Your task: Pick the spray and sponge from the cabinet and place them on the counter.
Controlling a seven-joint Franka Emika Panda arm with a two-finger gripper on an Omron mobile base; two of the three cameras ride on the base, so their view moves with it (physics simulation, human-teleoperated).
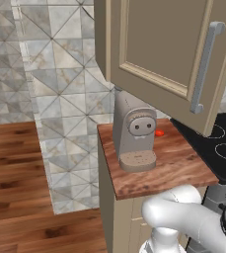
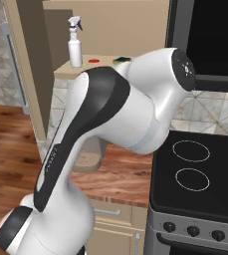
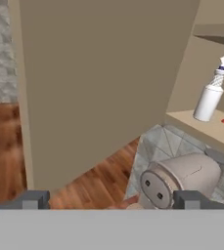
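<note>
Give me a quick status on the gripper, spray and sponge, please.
Gripper open, empty, short of the cabinet. Spray upright on the shelf, sponge further along. Open door close beside the hand.

The cabinet (image 1: 159,44) looks like matt beige-tan painted wood, its recessed-panel door smooth, with a long bar handle (image 1: 206,66) of satin grey metal. The worktop (image 1: 154,165) is a reddish-brown slab with strong wood grain and a dull sheen. The coffee machine (image 1: 133,131) reads as matt grey plastic. At 3 o'clock of it the stovetop (image 2: 200,172) is glossy black glass with thin pale rings. The spray (image 2: 75,42) looks like smooth pale plastic. The floor (image 1: 16,188) is polished dark wood planking, and the wall (image 1: 60,74) carries grey marbled tiles.
</note>
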